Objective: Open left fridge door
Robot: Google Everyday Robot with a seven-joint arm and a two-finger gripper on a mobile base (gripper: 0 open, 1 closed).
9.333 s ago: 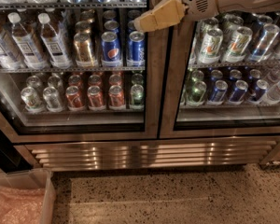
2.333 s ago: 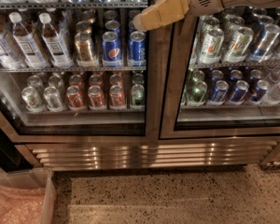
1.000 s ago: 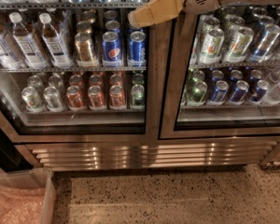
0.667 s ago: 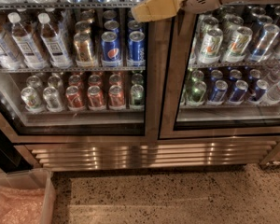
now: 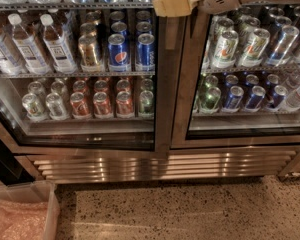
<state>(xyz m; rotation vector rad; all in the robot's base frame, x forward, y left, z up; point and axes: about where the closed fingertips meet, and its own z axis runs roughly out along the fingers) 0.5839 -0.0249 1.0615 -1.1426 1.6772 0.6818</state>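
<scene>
Gripper [image 5: 157, 5], fingers [image 5: 176, 0] together, at top of left fridge door [image 5: 163, 89]; bottles [image 5: 27, 46], cans [image 5: 119, 51] inside.

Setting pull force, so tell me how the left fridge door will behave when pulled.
The left fridge door is probably rigid and fairly heavy: glass in a wide steel frame. Its brushed steel may be slippery. The pincer sits at its upper inner edge; no handle shows.

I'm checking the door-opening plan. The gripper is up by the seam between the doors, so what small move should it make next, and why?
Probably ease the gripper outward to swing the left fridge door further open. That door looks slightly ajar, standing out from the right door. The gripper sits high over the steel frames where they meet, with no visible catch on either.
</scene>
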